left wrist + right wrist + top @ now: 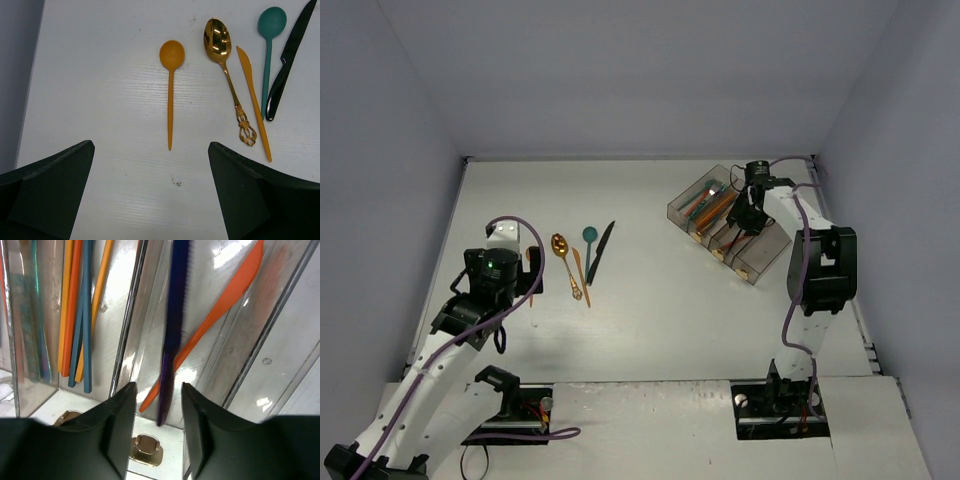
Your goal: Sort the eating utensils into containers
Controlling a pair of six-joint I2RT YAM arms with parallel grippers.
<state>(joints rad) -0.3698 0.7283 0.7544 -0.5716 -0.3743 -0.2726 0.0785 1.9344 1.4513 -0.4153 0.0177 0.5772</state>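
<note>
Five eating utensils lie in a row on the white table: an orange spoon point(170, 90), a gold spoon point(222, 60), an orange knife point(253, 100), a teal spoon point(269, 45) and a black knife point(285, 65). My left gripper point(151, 145) hovers wide open just short of the orange spoon's handle tip, holding nothing. Over the containers point(677, 212), my right gripper point(158, 387) stands open. A blurred dark navy knife point(175, 305) hangs between its fingers with a gap on each side, over a bin where an orange knife point(225, 300) lies.
The bin to the left holds several orange and teal handles point(75, 315). Gold-coloured pieces point(145, 449) show below the bin's end. Grey walls close in the table on three sides, and the containers sit near the right wall point(840, 180).
</note>
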